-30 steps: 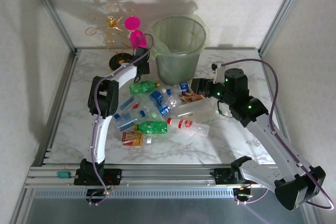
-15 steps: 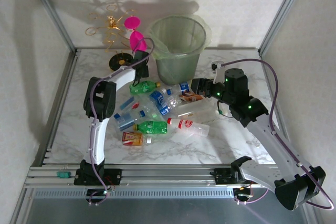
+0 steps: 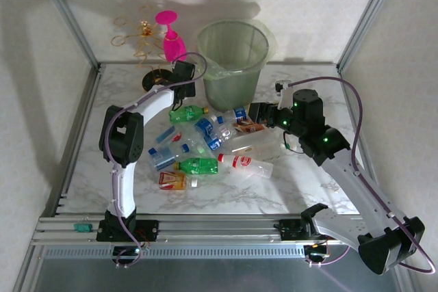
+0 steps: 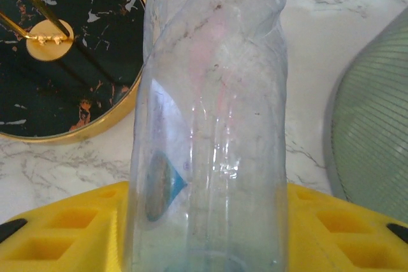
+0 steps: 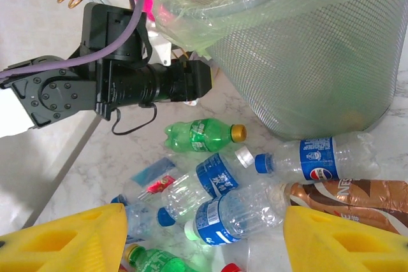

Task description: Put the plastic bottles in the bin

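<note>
My left gripper [image 3: 185,75] is beside the left wall of the bin [image 3: 233,66], shut on a clear plastic bottle [image 4: 210,93] that stands up between its yellow fingers [image 4: 70,227]. The bin's mesh wall [image 4: 376,125] is close on the right in that wrist view. Several plastic bottles lie heaped in front of the bin: a green one [image 3: 186,114] [image 5: 204,135], blue-labelled clear ones [image 3: 207,131] [image 5: 236,211], a Pepsi one [image 5: 315,157] and a brown-labelled one [image 5: 344,199]. My right gripper [image 3: 259,113] [image 5: 204,240] hangs open above the heap's right side, holding nothing.
A pink goblet [image 3: 172,37] and a gold wire stand on a black round base [image 3: 155,78] [image 4: 57,62] sit left of the bin. A green-lit liner [image 5: 191,23] drapes over the bin's rim. Metal frame rails [image 3: 75,121] border the marble table.
My left gripper has closed onto the clear bottle, and the left arm's elbow has swung out to the left. The right arm has not moved.
</note>
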### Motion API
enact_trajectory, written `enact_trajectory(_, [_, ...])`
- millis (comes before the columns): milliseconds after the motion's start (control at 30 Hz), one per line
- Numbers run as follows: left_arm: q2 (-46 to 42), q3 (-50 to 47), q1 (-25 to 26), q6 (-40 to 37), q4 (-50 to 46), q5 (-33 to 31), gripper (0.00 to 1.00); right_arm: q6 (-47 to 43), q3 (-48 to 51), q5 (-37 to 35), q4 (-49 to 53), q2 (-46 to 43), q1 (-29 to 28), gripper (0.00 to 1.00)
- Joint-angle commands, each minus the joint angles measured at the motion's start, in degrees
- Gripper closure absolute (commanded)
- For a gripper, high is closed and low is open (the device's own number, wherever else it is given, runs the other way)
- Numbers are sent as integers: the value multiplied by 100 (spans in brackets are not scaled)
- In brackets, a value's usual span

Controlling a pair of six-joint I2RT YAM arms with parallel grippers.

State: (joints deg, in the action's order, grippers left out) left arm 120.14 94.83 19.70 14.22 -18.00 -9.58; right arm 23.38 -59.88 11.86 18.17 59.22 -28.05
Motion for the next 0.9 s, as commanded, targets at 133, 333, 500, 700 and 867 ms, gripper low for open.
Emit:
enact_trajectory(133, [-300, -220, 68, 220, -181, 156, 49, 29, 9, 49, -138, -207, -60, 34])
enact_trajectory(333, [-386, -332, 68, 313, -143, 254, 49, 35, 45, 4, -86, -315, -54, 34])
enact_trajectory(500, [-556, -476, 69, 464, -109, 530, 49, 46, 73, -24, -52, -420, -58, 34])
enact_trajectory(700, [-767, -684, 77, 715, -98, 954, 49, 81, 108, -50, -59, -505, -59, 34])
enact_trajectory(867, [-894, -909, 77, 832, 27, 1146, 49, 119, 112, -34, -60, -535, -57, 34])
